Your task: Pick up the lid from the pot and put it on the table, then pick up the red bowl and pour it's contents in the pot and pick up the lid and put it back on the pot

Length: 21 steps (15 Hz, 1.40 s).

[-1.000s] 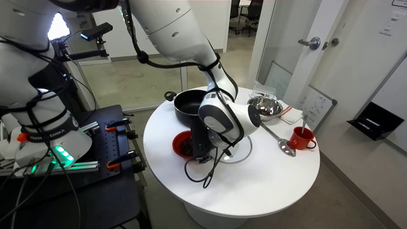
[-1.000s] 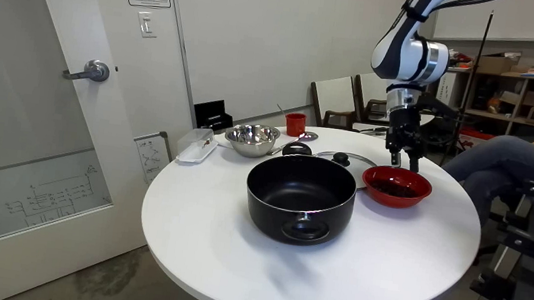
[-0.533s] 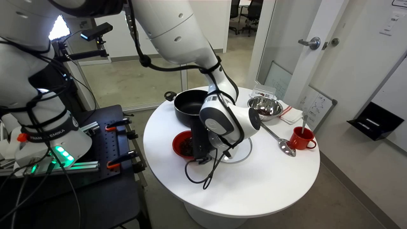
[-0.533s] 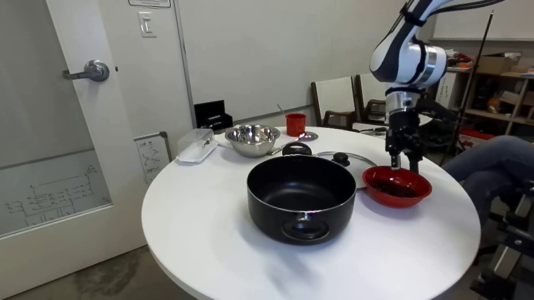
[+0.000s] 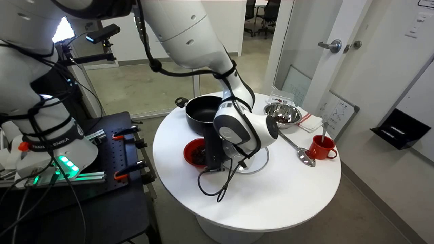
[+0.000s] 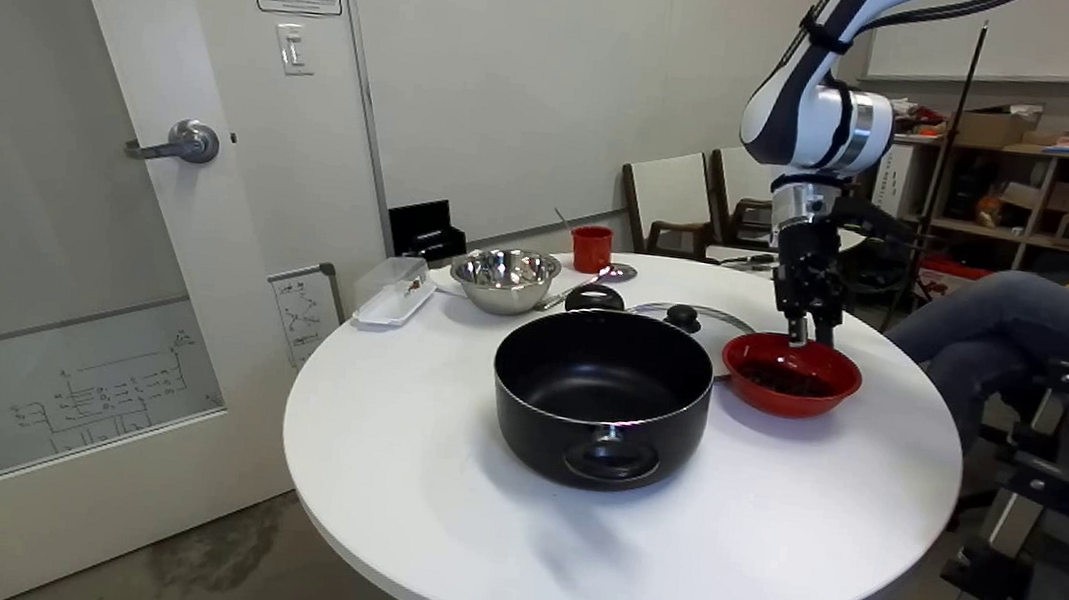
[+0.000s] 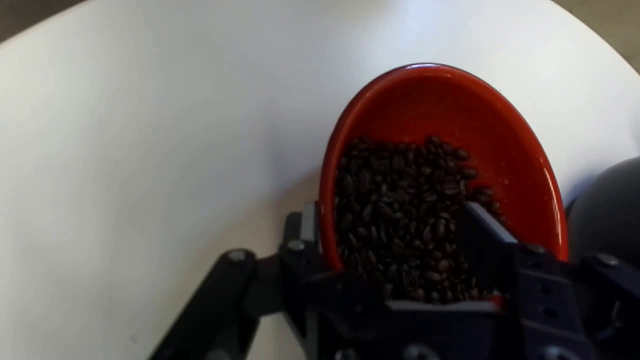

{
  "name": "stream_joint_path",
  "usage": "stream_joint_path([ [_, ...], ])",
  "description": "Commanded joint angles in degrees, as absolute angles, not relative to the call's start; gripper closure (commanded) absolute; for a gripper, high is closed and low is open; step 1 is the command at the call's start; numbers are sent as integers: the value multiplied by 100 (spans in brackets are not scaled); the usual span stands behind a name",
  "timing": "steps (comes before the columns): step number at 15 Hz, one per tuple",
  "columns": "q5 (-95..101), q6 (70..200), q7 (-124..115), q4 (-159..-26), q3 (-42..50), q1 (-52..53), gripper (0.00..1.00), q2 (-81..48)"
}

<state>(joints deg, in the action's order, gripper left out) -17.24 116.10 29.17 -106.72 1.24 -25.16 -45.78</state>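
Plainly, the black two-fingered end effector [image 6: 811,338] stands wide with nothing pinched: one finger [image 7: 308,225] lies close against the outside of the shallow, glossy red round bowl [image 7: 435,107], while the opposite finger [image 7: 482,250] reaches inside over dark brown beans [image 7: 395,200]; whether it touches them I cannot tell. The bowl sits below the end effector and ahead of it in the wrist view, on the round white worktop [image 6: 770,528].

The step seems to be gripping that bowl by its wall. I would draw the fingers together slowly, so the slick side does not skid, and make sure they seat squarely before lifting. A one-sided hold will probably let the far rim sag, so a slow, level rise looks wise.

The bowl faces mouth up; being round, it has no true long axis, and a slight tilt cannot be ruled out. Further out, to the end effector's right in the wrist view, is the uncovered black round metal pot [image 6: 545,427], its longest line running through its side handles [image 6: 612,462]. The round clear-glass lid [image 6: 710,335] lies knob-up behind the end effector, on the side away from the bowl's bulk.
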Motion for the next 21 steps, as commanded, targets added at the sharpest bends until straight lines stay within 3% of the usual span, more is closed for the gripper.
stream_joint_path([
  [1, -1632, 11347, 2845, -10443, 150, -2484, 34, -4711],
  [5, -1617, 11284, 2825, -10381, 156, -2477, 21, -4784],
  [6, -1618, 11267, 2823, -10365, 155, -2479, 48, -4800],
  [8, -1612, 11232, 2821, -10347, 158, -2475, 52, -4813],
  [14, -1599, 11169, 2805, -10290, 169, -2478, 96, -4852],
  [15, -1599, 11159, 2807, -10276, 169, -2482, 100, -4862],
  [21, -1587, 11021, 2797, -10198, 187, -2470, 98, -4879],
])
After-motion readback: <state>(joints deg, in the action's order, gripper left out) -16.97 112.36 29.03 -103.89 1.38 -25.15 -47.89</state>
